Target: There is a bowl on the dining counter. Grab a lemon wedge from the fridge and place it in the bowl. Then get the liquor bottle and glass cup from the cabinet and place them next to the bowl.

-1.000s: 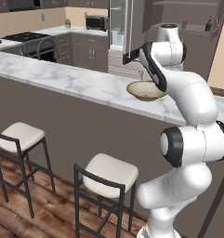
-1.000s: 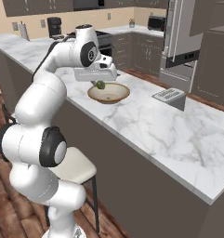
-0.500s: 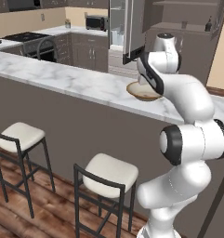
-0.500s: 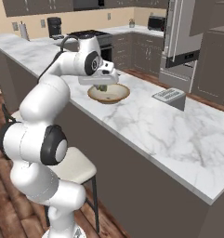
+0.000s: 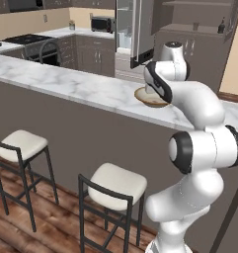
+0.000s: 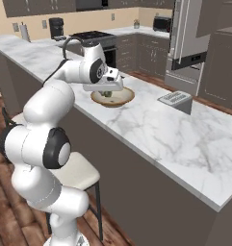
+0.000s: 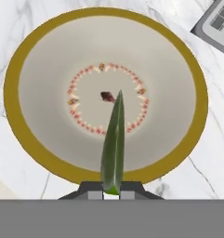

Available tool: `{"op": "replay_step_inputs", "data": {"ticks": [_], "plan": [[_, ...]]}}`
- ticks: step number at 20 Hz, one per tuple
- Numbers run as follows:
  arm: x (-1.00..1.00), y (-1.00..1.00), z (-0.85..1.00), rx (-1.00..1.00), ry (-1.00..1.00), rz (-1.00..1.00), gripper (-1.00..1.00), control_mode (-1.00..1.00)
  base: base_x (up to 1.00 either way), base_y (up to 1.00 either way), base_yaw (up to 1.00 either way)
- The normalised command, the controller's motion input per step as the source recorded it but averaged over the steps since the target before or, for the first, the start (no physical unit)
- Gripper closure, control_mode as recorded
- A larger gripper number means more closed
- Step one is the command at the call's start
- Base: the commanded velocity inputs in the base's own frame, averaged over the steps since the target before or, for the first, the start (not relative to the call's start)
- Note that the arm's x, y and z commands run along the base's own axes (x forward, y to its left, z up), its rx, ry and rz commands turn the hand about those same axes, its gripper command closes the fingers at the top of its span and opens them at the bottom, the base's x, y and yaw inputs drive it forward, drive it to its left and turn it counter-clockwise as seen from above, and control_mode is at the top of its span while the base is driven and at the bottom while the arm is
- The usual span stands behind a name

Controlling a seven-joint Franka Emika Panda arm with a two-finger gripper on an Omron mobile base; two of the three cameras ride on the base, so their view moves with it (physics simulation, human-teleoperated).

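**Inspector:** Begin at the fingers. What is their condition?

**Assistant:** In the hand view the two dark fingertips [image 7: 95,192] stand close together at the bottom edge, clamped on a thin green lemon wedge [image 7: 113,144]. The wedge is seen edge-on, rising from between the tips. The gripper [image 7: 111,191] looks straight down into the bowl [image 7: 34,139].

**Inspector:** Does the wedge rest in the bowl?

**Assistant:** It is held over the bowl's pale interior, its tip near the small dark mark at the centre. Whether it touches the bowl's floor I cannot tell. In the right base view a green speck shows just under the hand, above the bowl [image 6: 123,100].

**Inspector:** Describe the bowl.

**Assistant:** Round and shallow, mustard-yellow rim, cream inside with a ring of small red dots. It sits on the dining counter [image 6: 151,129], on white grey-veined marble. In the left base view the bowl [image 5: 145,99] is partly hidden behind the arm.

**Inspector:** Anything near it?

**Assistant:** A flat grey ribbed object [image 6: 174,98] lies on the counter, apart from the bowl; its corner shows at the upper right of the hand view.

**Inspector:** Further out?

**Assistant:** Two dark-framed stools with pale seats [image 5: 117,184] stand at the counter's front. Behind the counter the fridge [image 6: 186,41] stands with its door open, and the cabinet [image 5: 199,42] beside it has an open shelf.
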Motion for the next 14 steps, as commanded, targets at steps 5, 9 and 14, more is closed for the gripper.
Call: {"op": "replay_step_inputs", "data": {"ticks": [5, 9, 14], "plan": [[0.2, 0.0, 0.0, 0.0, -0.02, 0.0, -1.0, -1.0, 0.0, 0.0, 0.0], [0.29, 0.0, 0.0, 0.0, 0.0, 0.0, -1.0, -1.0, 0.0, 0.0, 0.0], [0.26, 0.0, 0.01, 0.0, -0.02, 0.0, -1.0, -1.0, 0.0, 0.0, 0.0]]}}
